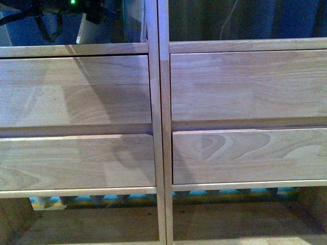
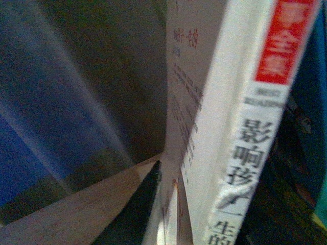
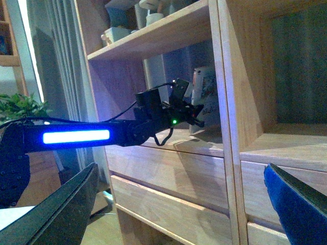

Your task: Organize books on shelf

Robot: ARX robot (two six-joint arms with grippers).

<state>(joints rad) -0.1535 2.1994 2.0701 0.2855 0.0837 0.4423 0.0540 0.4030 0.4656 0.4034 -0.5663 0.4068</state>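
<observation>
My left gripper (image 2: pixel 171 201) is shut on the white-grey paperback (image 2: pixel 230 127), which stands nearly upright, with a red patch (image 2: pixel 285 41) on its spine. One black finger (image 2: pixel 135 212) lies against its cover; the other is hidden. The teal-edged book (image 2: pixel 319 97) stands close beside it. In the right wrist view my left gripper (image 3: pixel 191 109) holds the paperback (image 3: pixel 204 87) inside a cubby of the light wood shelf (image 3: pixel 225 76), left of the double upright. My right gripper (image 3: pixel 179 209) is open and empty, in front of the drawer fronts (image 3: pixel 168 178).
The front view is filled by four flat drawer fronts (image 1: pixel 245 87) and the central upright (image 1: pixel 158 127). The dark left arm (image 1: pixel 51 15) shows above them. White cups (image 3: pixel 153 15) stand on a higher board. A green plant (image 3: pixel 20 104) and curtains are beside the shelf.
</observation>
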